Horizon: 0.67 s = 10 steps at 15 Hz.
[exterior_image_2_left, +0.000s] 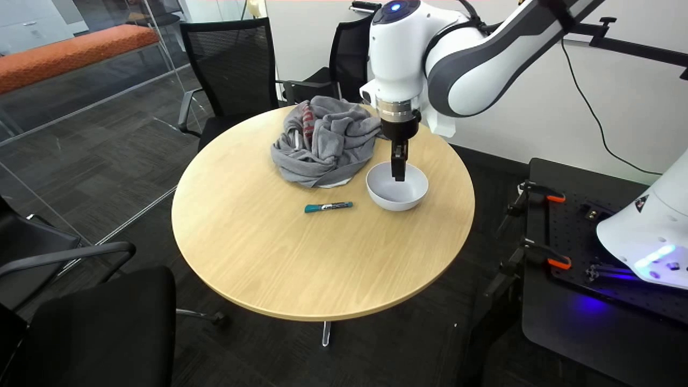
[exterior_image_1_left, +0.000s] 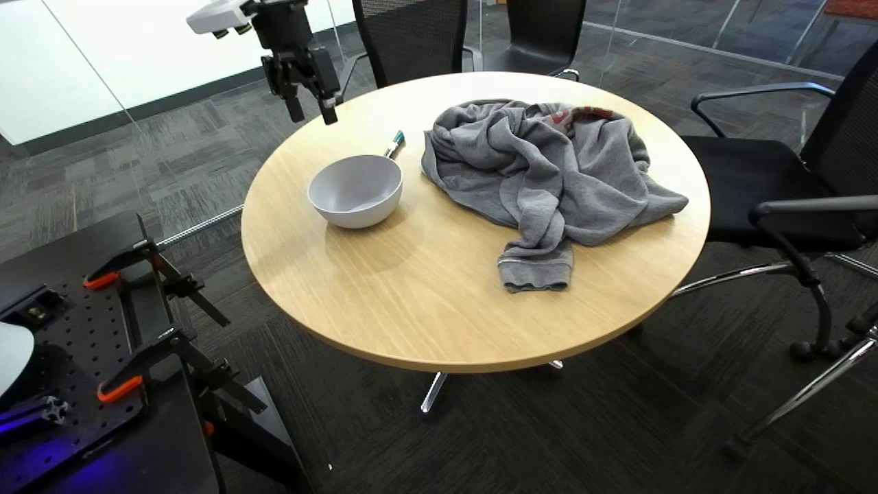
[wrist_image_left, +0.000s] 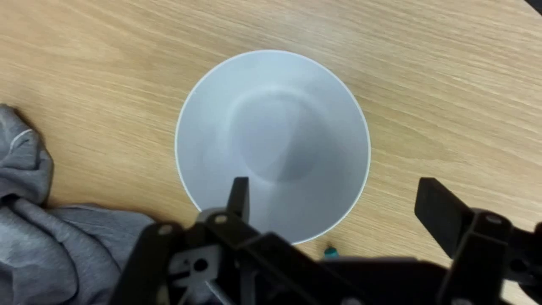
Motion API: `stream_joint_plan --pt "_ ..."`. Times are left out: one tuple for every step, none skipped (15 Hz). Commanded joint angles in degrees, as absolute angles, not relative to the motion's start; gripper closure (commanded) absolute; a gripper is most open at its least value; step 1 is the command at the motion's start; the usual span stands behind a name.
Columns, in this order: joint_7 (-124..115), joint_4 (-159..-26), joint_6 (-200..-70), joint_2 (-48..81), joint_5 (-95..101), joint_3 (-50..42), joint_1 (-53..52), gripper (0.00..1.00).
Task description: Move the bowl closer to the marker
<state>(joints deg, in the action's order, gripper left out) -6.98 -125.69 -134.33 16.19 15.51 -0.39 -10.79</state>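
Observation:
A light grey bowl stands upright on the round wooden table, seen in both exterior views and in the wrist view. A marker with a teal cap lies beside it in both exterior views. Only a teal end of the marker shows in the wrist view; the gripper hides the rest. My gripper is open and empty, raised above the table with its fingers pointing down. In the wrist view, one finger of the gripper overlaps the bowl and the other overlaps bare table.
A crumpled grey sweatshirt lies on the table near the bowl; it also shows in the wrist view. Black chairs stand around the table. The robot's black base table stands apart from it.

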Motion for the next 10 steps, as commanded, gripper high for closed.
stream_joint_plan --pt "-8.58 -130.96 -135.63 9.93 17.01 0.19 -9.68 0.00" --pt "-8.17 -131.63 -135.73 8.99 16.79 0.34 -9.38 0.00" --pt "-7.93 -132.32 -136.31 8.16 17.02 0.39 -9.15 0.00" --pt "-7.40 -133.04 -137.17 7.47 17.25 0.49 -8.91 0.00" --pt "-7.17 -129.72 -134.90 10.68 15.84 0.91 -8.88 0.00" --pt "-7.16 -130.37 -135.23 9.96 15.90 0.93 -8.77 0.00" --pt "-7.15 -130.81 -135.40 9.47 15.92 0.97 -8.70 0.00" --pt "-7.15 -131.10 -135.55 9.22 15.92 0.98 -8.68 0.00" --pt "-7.15 -131.22 -135.62 9.16 15.93 1.00 -8.68 0.00" --pt "-7.15 -131.27 -135.65 9.16 15.93 1.00 -8.68 0.00"
